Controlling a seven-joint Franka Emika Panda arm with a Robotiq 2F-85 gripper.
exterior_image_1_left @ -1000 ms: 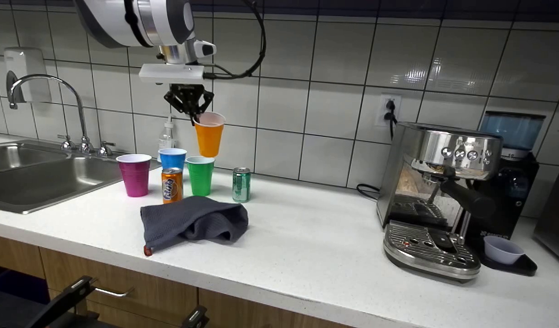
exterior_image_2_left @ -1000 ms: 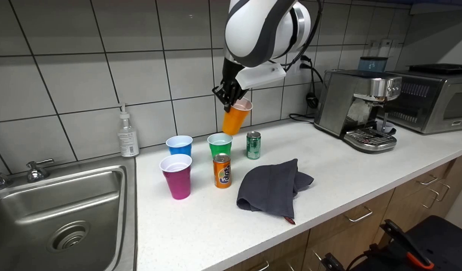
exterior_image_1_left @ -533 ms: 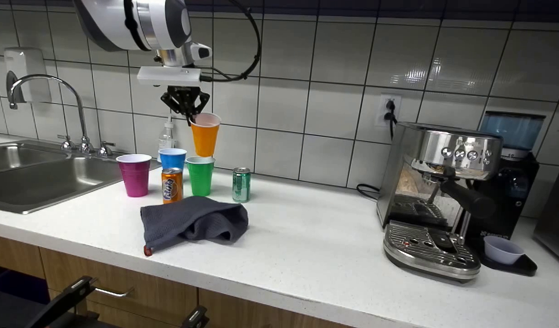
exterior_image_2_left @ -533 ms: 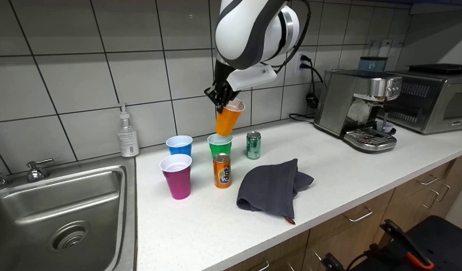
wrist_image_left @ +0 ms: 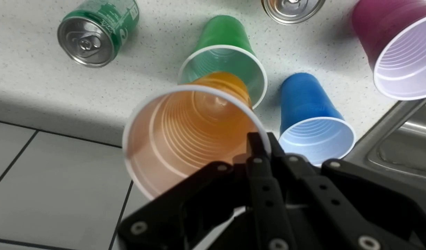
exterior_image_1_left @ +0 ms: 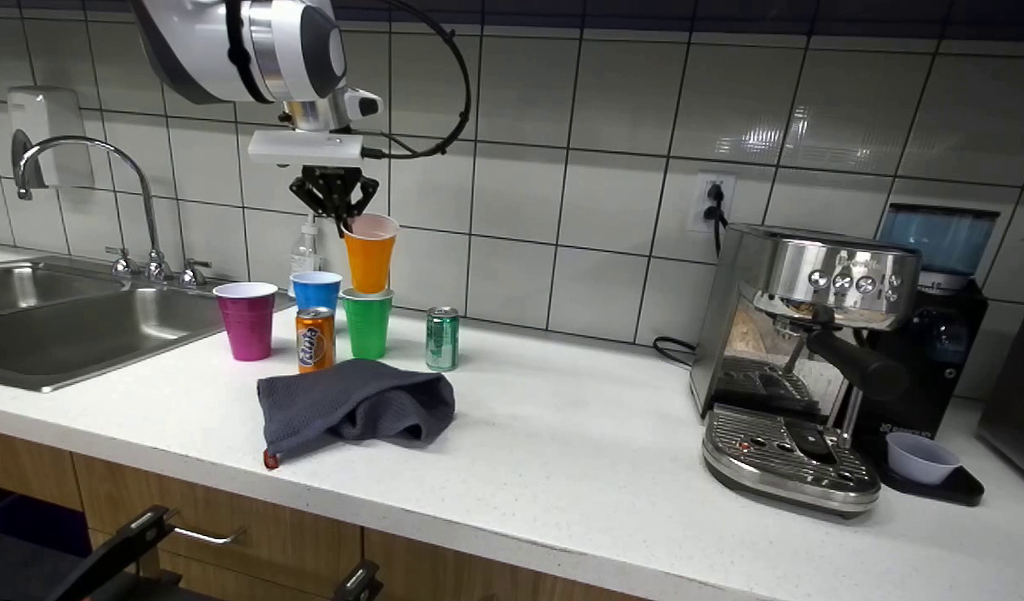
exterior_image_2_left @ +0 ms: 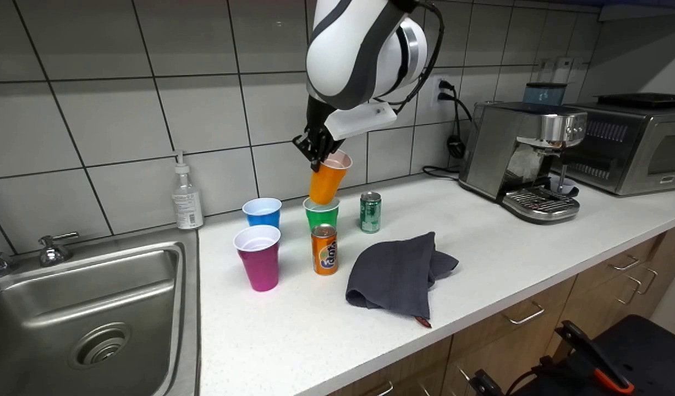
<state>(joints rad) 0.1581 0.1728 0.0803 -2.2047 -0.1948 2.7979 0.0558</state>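
My gripper (exterior_image_1_left: 346, 229) is shut on the rim of an orange cup (exterior_image_1_left: 370, 260), one finger inside it and one outside. The cup hangs slightly tilted, its base at the mouth of a green cup (exterior_image_2_left: 319, 216) on the counter; whether they touch is unclear. In the wrist view the orange cup (wrist_image_left: 199, 139) partly covers the green cup's (wrist_image_left: 226, 33) opening and looks empty. A blue cup (wrist_image_left: 303, 97) and a magenta cup (exterior_image_2_left: 260, 267) stand upright nearby. An orange Fanta can (exterior_image_2_left: 324, 253) stands in front of the green cup. A green can (exterior_image_1_left: 441, 338) stands beside it.
A dark grey cloth (exterior_image_1_left: 353, 405) lies near the counter's front edge. A metal sink (exterior_image_2_left: 186, 308) and a soap bottle (exterior_image_2_left: 187, 201) are at one side. A coffee machine (exterior_image_1_left: 820, 288) and a microwave oven (exterior_image_2_left: 634, 146) stand at the other. A tiled wall (exterior_image_1_left: 545, 200) is behind.
My gripper with the orange cup has moved left in both exterior views and then down, bringing the cup over the green cup. The things on the counter have not moved.
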